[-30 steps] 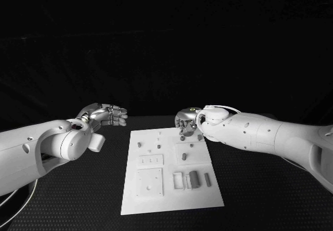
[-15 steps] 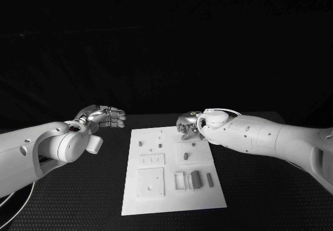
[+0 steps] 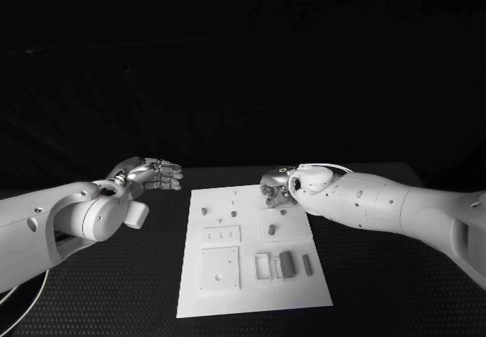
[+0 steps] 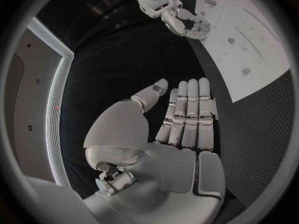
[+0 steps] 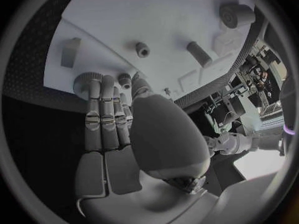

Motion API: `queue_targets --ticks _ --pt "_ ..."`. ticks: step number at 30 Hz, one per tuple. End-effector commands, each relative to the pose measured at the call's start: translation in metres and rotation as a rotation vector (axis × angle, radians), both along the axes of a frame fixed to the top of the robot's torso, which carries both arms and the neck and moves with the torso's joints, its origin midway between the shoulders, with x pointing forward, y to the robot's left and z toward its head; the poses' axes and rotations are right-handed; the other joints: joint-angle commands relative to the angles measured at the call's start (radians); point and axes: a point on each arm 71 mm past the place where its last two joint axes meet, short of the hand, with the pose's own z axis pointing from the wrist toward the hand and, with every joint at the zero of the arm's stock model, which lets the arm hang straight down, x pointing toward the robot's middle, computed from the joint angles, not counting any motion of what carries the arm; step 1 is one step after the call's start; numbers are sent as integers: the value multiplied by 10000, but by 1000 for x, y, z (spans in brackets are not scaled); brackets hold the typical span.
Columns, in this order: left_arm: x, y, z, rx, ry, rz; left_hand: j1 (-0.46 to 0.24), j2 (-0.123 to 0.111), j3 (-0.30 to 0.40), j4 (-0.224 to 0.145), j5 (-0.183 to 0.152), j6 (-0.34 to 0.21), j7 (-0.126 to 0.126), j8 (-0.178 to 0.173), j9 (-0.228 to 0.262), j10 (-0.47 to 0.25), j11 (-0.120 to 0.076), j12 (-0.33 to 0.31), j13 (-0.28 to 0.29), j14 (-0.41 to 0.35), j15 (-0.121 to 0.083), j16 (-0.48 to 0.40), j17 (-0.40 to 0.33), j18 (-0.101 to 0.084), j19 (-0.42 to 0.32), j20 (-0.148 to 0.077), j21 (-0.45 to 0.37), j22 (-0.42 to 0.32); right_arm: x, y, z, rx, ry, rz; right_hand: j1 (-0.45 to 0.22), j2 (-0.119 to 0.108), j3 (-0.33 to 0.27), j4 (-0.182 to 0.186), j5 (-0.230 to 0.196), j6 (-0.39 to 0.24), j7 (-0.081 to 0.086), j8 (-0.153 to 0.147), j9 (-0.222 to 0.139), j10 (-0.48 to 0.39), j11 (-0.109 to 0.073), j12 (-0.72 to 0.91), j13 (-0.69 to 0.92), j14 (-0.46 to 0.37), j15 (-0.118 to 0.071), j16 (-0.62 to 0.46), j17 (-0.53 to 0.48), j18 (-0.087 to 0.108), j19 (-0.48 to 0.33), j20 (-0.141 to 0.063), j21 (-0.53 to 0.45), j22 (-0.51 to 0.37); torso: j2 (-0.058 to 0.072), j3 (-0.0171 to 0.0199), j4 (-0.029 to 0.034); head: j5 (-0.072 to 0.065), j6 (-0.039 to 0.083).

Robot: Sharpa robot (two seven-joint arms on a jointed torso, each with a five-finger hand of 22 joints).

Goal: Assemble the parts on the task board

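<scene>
Lying mid-table, the white board [image 3: 253, 246] carries small grey parts [image 3: 286, 262] in its near right section, with more parts scattered toward its far end. The right hand [image 3: 274, 188] hangs over the board's far right corner, fingers straight and pressed together, holding nothing, their tips near a round part [image 5: 81, 83] at the edge. The left hand [image 3: 152, 173] hovers off the board's far left side, fingers together, empty.

Right hand's [image 3: 275, 188] fingertip contact hidden.
</scene>
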Motion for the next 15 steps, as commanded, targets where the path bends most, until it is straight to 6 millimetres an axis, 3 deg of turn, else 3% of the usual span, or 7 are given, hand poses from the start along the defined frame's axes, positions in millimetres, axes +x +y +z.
queue_targets --ticks 1,8,13,15 --pt "0 -2 2 -72 -119 -204 -51 -62 -64 5 -65 12 51 -37 -7 17 58 -70 16 -48 52 -49 11 -82 -24 -24 -35 13 0 -1 0 -336 -30 -18 15 -66 59 -3 25 -24 -42 -31 -9 -134 45 -1 18 44 -18 67 29 142 37 -30 81 249 51 4 12 -25 15" --pt "1 -1 2 -61 -123 -176 -57 -61 -65 6 -64 11 51 -40 -7 16 60 -79 23 -50 53 -53 15 -82 -25 -24 -39 15 -1 -3 -4 -527 202 -31 178 55 132 -42 25 196 -54 72 15 -72 5 43 37 81 -56 196 167 142 74 -86 244 252 115 14 21 -64 39" --pt "1 -1 2 -60 -119 -180 -61 -57 -65 7 -64 11 52 -44 -6 16 60 -86 29 -51 54 -57 19 -82 -26 -23 -42 17 -2 -3 -5 -640 240 2 398 186 179 -52 30 529 -146 214 55 273 -119 179 82 175 -176 343 307 142 129 -142 465 253 150 14 25 -112 57" --pt "1 -1 2 -62 -121 -185 -62 -56 -65 7 -64 11 52 -45 -6 17 60 -88 31 -52 54 -58 21 -81 -26 -23 -43 18 -2 -4 -6 -675 246 14 547 129 449 8 66 641 -185 244 56 393 -158 209 86 207 -211 376 344 139 146 -156 533 242 158 14 30 -115 69"
